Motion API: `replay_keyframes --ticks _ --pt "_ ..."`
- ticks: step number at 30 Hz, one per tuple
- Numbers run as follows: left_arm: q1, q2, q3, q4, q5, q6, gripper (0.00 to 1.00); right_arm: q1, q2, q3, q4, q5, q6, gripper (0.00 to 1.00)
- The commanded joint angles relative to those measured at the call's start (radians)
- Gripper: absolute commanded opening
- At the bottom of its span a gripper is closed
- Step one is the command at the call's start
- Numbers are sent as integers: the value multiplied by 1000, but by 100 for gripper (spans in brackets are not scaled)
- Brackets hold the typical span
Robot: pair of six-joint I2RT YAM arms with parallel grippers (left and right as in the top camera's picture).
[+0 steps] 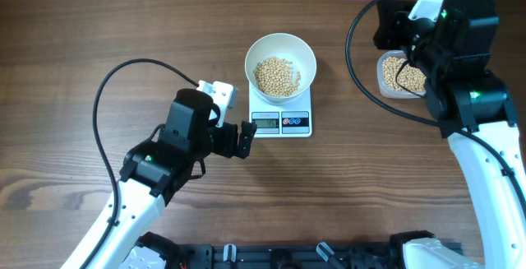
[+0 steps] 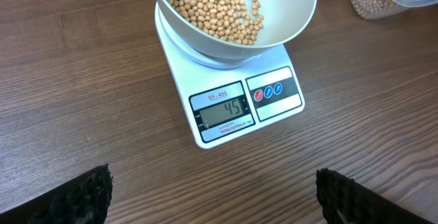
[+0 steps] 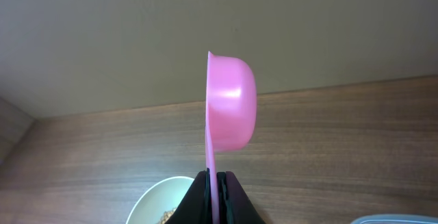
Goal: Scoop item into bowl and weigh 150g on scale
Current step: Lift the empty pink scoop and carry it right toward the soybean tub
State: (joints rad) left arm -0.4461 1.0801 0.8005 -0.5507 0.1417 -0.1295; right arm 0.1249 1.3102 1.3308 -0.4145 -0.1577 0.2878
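left pincer (image 2: 215, 207) released | right pincer (image 3: 216, 198) clenched on pink scoop (image 3: 231, 104) | tub (image 1: 385, 84) half hidden under right arm (image 1: 464, 51)

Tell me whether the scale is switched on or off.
On. In the left wrist view the display on the scale shows digits, 45, with the bowl of beans on top.

Lighting is even, diffuse and moderately bright in all three views. Overhead, only soft, faint shadows lie on the table (image 1: 82, 22) beneath the arms, with no hard glare. In the left wrist view the scale (image 2: 233, 107) is sharp and its display legible. The bowl (image 2: 294, 25) is bright but not washed out. The left gripper (image 2: 213, 200) reads as dark corners. In the right wrist view the pink scoop (image 3: 233, 101) carries a soft highlight, and the right gripper (image 3: 217, 196) is near black.
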Motion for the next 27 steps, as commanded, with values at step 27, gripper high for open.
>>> replay_keyframes --ticks 27 --pt "-1 -26 -4 16 16 17 100 -57 -58 7 -17 -29 -80 4"
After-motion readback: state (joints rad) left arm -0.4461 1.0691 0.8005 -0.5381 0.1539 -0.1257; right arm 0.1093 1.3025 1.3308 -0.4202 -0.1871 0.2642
